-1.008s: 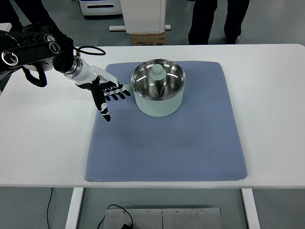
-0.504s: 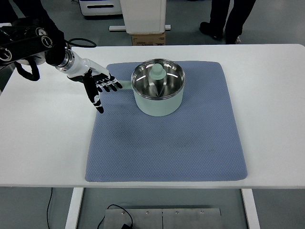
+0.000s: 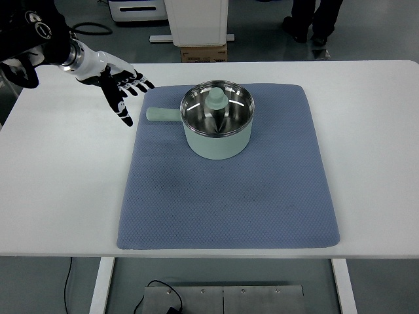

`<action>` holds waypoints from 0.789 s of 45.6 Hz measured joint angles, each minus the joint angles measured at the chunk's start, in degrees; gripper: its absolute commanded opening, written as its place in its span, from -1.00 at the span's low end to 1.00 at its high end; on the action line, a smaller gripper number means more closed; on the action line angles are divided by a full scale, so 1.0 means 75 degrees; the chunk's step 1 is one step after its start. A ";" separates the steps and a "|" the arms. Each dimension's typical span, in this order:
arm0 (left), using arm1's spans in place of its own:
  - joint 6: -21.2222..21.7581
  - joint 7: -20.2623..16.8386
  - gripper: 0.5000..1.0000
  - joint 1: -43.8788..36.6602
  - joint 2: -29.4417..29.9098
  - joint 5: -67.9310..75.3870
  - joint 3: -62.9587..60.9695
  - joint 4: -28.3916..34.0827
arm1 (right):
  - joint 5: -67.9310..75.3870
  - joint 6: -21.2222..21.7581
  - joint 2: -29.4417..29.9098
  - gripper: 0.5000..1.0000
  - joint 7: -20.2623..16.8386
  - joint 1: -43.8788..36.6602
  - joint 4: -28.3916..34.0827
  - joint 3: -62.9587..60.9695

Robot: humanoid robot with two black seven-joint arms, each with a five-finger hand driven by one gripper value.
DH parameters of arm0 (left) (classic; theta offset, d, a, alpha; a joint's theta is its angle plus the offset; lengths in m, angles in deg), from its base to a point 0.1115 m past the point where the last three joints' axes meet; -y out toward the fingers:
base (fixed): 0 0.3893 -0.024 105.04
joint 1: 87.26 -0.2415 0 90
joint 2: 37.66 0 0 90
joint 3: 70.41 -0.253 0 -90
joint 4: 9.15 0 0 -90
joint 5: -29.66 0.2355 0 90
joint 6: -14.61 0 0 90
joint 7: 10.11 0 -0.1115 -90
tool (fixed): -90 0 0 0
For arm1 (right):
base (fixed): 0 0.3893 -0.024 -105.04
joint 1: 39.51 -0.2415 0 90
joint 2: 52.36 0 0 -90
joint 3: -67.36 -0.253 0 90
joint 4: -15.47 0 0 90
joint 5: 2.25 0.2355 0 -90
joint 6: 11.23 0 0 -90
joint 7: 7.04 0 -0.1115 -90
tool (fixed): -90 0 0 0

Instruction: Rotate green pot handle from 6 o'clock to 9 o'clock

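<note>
blue mat point(image 3: 229, 216) on white table point(image 3: 59, 196); green pot point(image 3: 217, 127) on mat's far half, handle point(image 3: 162, 114) pointing left at 9 o'clock, so rotation looks done; left hand point(image 3: 118, 88) just beyond handle, fingers spread, empty

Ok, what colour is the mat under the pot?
Blue-grey with a fine dotted weave, the mat shows clearly in the top view.

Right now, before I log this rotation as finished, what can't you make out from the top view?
- Right arm: outside the top view entirely.
- Left hand: fingers spread, clear of the pot handle; its arm is cut off by the left edge.
- Green pot: the lid's reflections hide what is inside.
- People at the top edge: only legs show.
</note>
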State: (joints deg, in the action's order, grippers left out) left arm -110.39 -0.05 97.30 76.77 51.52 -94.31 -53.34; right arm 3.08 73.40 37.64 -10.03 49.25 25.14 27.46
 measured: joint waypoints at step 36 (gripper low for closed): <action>0.1390 -0.0084 1.00 -0.2451 -0.0310 -0.5391 0.4142 0.2326 | -0.0004 0.0001 0.0001 1.00 0.0001 0.0002 0.0000 0.0000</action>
State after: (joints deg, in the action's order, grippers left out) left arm -99.96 -0.68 78.92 74.44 11.09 -63.24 -35.90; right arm 3.05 73.41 37.64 -10.02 49.27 25.14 27.46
